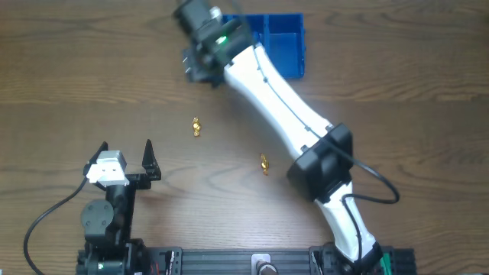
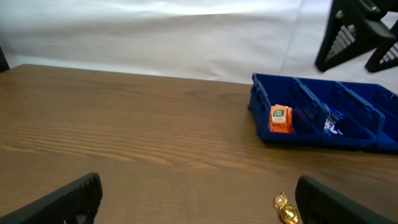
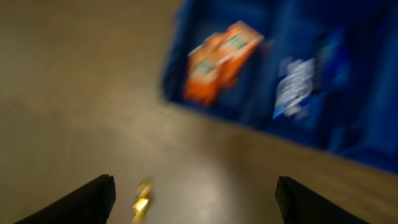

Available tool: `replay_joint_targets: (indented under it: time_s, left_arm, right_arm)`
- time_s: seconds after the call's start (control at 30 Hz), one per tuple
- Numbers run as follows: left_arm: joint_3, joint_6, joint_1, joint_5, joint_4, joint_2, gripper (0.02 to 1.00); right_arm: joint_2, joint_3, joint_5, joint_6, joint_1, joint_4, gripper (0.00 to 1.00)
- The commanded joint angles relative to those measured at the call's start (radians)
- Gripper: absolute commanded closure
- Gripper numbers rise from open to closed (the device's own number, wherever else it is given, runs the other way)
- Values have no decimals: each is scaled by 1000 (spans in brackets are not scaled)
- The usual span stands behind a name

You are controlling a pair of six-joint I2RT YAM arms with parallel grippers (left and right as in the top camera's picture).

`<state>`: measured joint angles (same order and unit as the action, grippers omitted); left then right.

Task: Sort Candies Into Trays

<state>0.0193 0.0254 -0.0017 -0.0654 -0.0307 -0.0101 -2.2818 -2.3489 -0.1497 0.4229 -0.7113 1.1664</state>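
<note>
My right gripper (image 1: 200, 65) hangs lifted just off the left end of the blue tray (image 1: 286, 38), fingers spread wide, nothing between them. My left gripper (image 1: 126, 149) sits toward the near-left corner of the table (image 1: 76, 76), also spread and empty. The tray is at the far edge, about at the centre. An orange candy box (image 2: 280, 119) lies in its left end compartment, a blue-and-white wrapper (image 2: 331, 126) in the next one. A gold candy (image 1: 196, 127) lies loose mid-table, left of centre; the second gold candy (image 1: 264, 163) is nearer the near edge, well apart from the first
</note>
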Motion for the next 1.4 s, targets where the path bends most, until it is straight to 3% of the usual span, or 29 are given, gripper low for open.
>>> replay_joint_targets:
  time_s: [0.03,0.23,0.57,0.67,0.87,1.1,1.27,1.4]
  left_arm:
    - [-14,-3,3,-6,-42,6,20]
    - [-14,-3,3,-6,-42,6,23]
    - [-14,-3,3,-6,-42,6,20]
    - [-14,-3,3,-6,-42,6,20]
    - [-14,-3,3,-6,-42,6,23]
    - [-14,-3,3,-6,-42,6,20]
    - [-14,-3,3,-6,-42,6,20]
    - [-14,-3,3,-6,-42,6,20]
  right_arm:
    - [-39,45,-6,113,-56,24,148]
    - [-141,92,2,256,-118,43,150]
    - [-267,93,80,297,-143,22,205]
    - [-267,93,82,304,-146,21,270]
    - [-268,93,81,311,-147,-1,522]
    - [-271,93,76,328,-146,-1,632]
    - [-283,93,74,337,-146,5,647]
    - [-283,93,74,337,-146,6,746]
